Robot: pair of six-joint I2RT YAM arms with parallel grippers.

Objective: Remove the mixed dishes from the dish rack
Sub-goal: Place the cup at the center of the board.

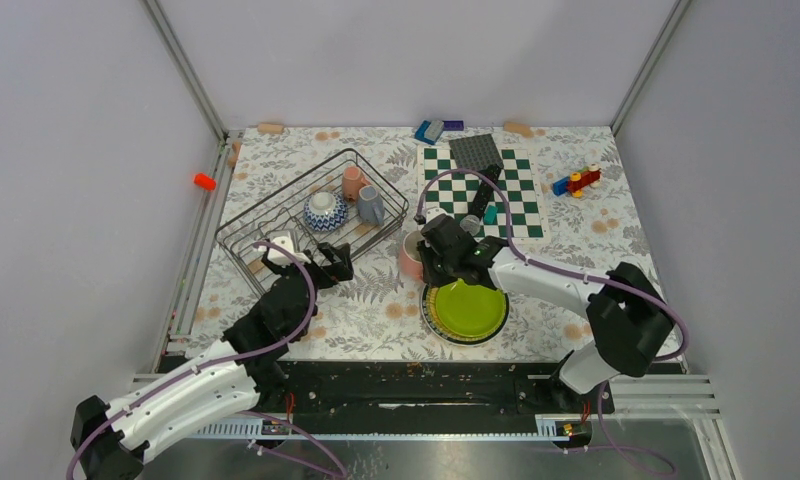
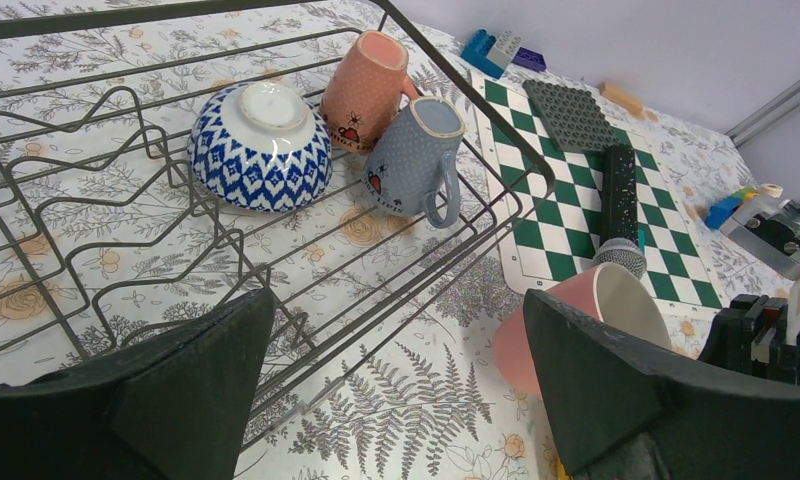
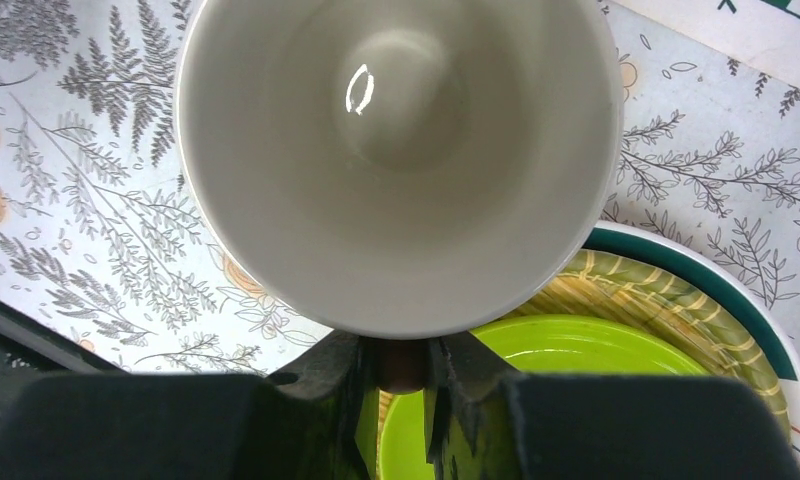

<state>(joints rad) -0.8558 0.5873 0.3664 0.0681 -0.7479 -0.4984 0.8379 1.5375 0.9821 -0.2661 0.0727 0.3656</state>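
Observation:
The dark wire dish rack [image 1: 276, 205] stands at the left; it also shows in the left wrist view [image 2: 96, 150]. In it are a blue patterned bowl [image 1: 325, 210] [image 2: 259, 147] upside down, a pink mug [image 1: 352, 182] [image 2: 367, 90] and a grey mug [image 1: 371, 205] [image 2: 413, 155]. My left gripper [image 1: 334, 262] [image 2: 396, 385] is open and empty beside the rack's near long side. My right gripper [image 1: 428, 262] [image 3: 404, 372] is shut on the handle of another pink mug [image 1: 412, 254] [image 3: 396, 160] [image 2: 586, 325], held over the table beside a stack of plates topped by a lime-green one [image 1: 466, 310] [image 3: 576, 345].
A green-white checkered board [image 1: 481, 190] lies behind the right gripper, with a dark mat [image 1: 476, 151] and a dark cylinder [image 2: 620, 190] on it. Toy blocks [image 1: 576, 181] lie at the far right and others [image 1: 431, 130] at the back. An orange piece [image 1: 205, 181] sits on the left rail.

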